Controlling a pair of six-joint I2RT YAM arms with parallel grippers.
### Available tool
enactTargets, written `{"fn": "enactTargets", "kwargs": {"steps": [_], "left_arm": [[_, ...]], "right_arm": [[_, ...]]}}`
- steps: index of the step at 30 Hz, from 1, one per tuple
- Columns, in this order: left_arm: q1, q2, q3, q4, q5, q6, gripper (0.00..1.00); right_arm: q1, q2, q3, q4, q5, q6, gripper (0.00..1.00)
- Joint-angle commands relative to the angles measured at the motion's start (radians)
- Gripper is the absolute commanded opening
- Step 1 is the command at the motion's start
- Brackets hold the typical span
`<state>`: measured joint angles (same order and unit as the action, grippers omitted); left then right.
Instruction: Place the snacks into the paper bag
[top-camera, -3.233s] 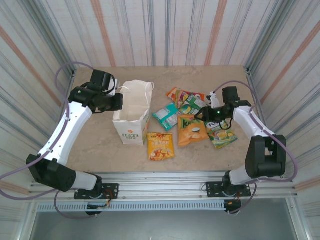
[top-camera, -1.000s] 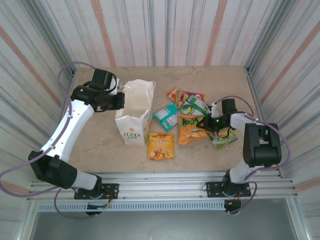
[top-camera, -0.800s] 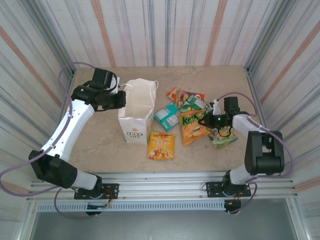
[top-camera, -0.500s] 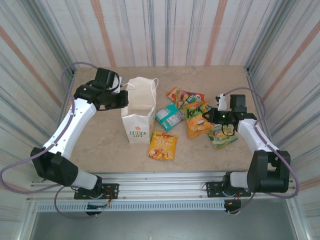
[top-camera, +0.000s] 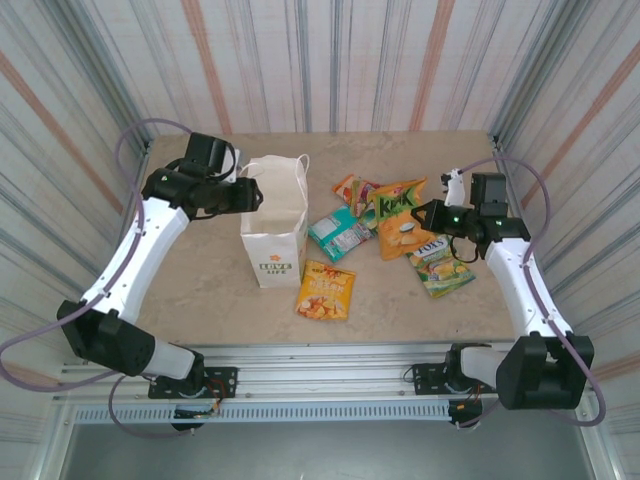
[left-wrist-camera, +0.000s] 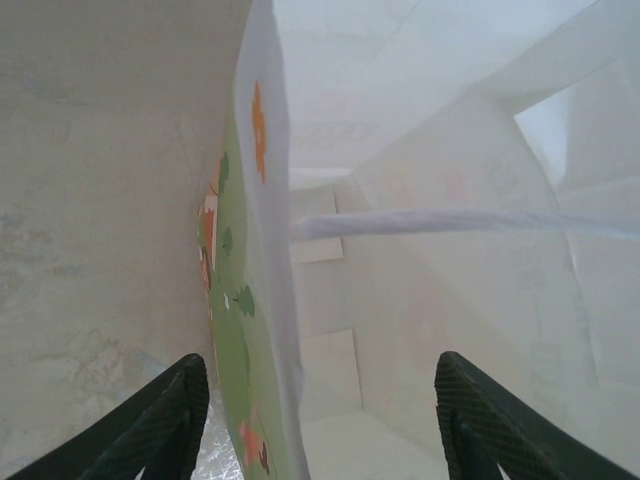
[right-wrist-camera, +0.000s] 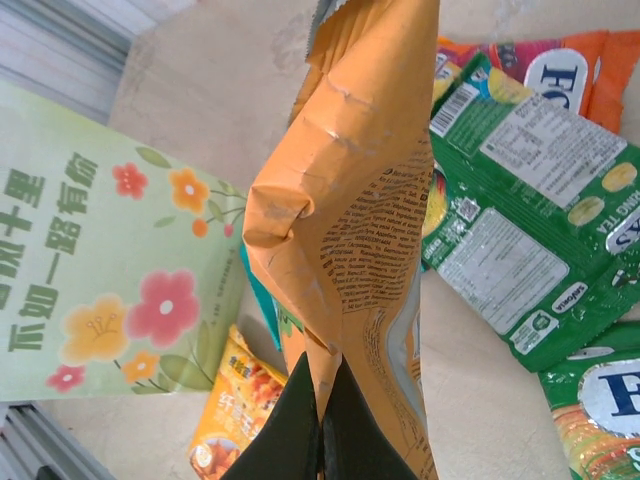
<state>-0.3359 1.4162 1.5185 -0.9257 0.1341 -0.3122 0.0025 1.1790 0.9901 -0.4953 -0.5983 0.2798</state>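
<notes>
One orange pkt – in R fingers

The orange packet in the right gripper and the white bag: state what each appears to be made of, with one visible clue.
The orange packet looks like thin glossy plastic or foil film: sharp creases and a light sheen. The paper bag looks like matte white paper: crisp folds, with light glowing through its walls.

Orange packet between tight black jaws, floral bag beyond.
</notes>
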Motion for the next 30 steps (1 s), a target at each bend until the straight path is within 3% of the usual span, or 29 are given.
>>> {"fn": "enactTargets", "kwargs": {"steps": [1, 7, 17, 20, 27, 30], "left_arm": [[-0.003, -0.049, 0.029, -0.007, 0.003, 0.038, 0.66], [-0.002, -0.093, 0.013, 0.039, -0.001, 0.066, 0.68], [0.011, -0.089, 0.001, 0.033, -0.020, 0.075, 0.44], [0.011, -0.096, -0.016, 0.048, -0.014, 0.067, 0.36], [0.011, -0.111, -0.032, 0.077, -0.001, 0.067, 0.02], [0.011, -0.117, -0.039, 0.083, 0.004, 0.059, 0.00]], "right_arm": [[0.013, -0.018, 0.054, -0.081, 0.013, 0.009, 0.00], [0.064, -0.033, 0.149, -0.142, 0.039, 0.024, 0.00], [0.148, 0.051, 0.528, -0.301, 0.108, 0.069, 0.00], [0.184, 0.061, 0.606, -0.284, 0.141, 0.091, 0.00], [0.274, 0.085, 0.737, -0.233, 0.217, 0.130, 0.00], [0.327, 0.090, 0.759, -0.187, 0.242, 0.147, 0.00]]}}
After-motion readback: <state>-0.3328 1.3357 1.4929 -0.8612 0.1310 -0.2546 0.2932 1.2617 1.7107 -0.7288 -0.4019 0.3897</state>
